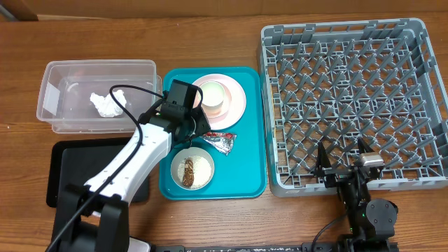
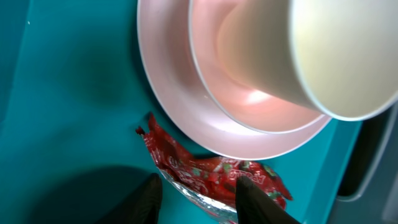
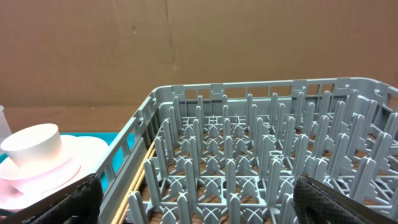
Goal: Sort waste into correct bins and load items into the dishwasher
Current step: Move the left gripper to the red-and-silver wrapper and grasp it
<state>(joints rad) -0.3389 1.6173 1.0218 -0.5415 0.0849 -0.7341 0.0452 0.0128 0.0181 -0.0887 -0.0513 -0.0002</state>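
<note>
A red-and-silver foil wrapper (image 1: 221,141) (image 2: 214,175) lies on the teal tray beside the pale pink plate (image 1: 238,105) (image 2: 168,106). My left gripper (image 2: 199,196) (image 1: 196,129) is open, low over the tray, its fingers on either side of the wrapper. The pink bowl (image 2: 249,99) sits on the plate with the cream cup (image 1: 213,96) (image 2: 348,56) in it. A white bowl (image 1: 192,169) holds brown scraps. A crumpled tissue (image 1: 106,103) lies in the clear tub (image 1: 63,77). My right gripper (image 1: 345,166) (image 3: 199,199) is open at the grey dish rack's (image 1: 280,182) (image 3: 249,93) front edge.
The teal serving tray (image 1: 248,175) sits between the tub and the rack. A black shallow tray (image 1: 59,175) lies at the front left, partly under my left arm. The plate and cup also show in the right wrist view (image 3: 37,149).
</note>
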